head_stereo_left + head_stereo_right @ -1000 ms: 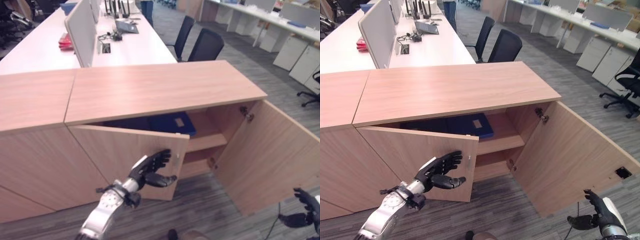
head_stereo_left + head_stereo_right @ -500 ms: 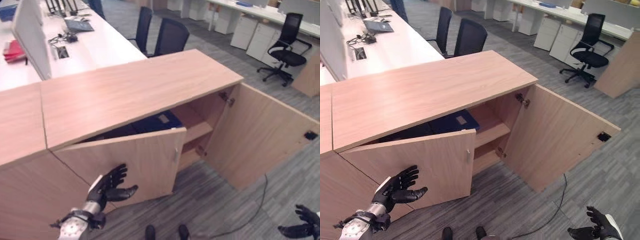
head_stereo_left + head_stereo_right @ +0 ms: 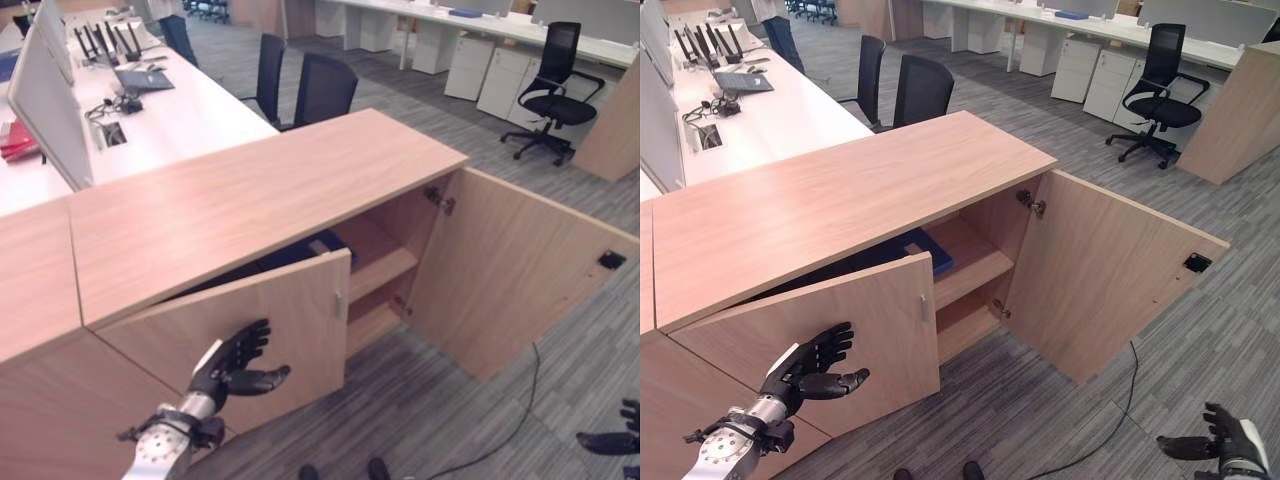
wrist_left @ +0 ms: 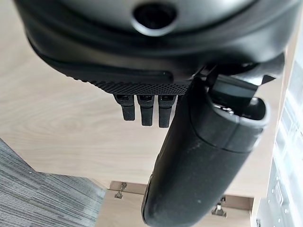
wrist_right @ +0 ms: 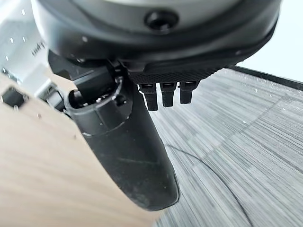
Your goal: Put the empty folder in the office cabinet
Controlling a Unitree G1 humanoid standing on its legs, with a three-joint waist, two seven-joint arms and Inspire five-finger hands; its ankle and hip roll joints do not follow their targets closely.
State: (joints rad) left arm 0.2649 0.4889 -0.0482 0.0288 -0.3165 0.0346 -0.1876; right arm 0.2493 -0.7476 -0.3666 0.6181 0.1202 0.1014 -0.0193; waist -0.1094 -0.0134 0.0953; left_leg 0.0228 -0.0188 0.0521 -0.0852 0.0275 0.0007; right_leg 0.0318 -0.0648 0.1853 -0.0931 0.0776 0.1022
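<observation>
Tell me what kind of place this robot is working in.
Most likely an open-plan office. Long white desks with divider screens and a laptop run behind the low wooden cabinet, black swivel chairs stand on grey carpet, and white drawer units line the far desks.

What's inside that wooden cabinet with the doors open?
On the upper shelf of the cabinet lies a blue folder, partly covered by the left door. The lower compartment looks empty where visible; the left side is hidden.
</observation>
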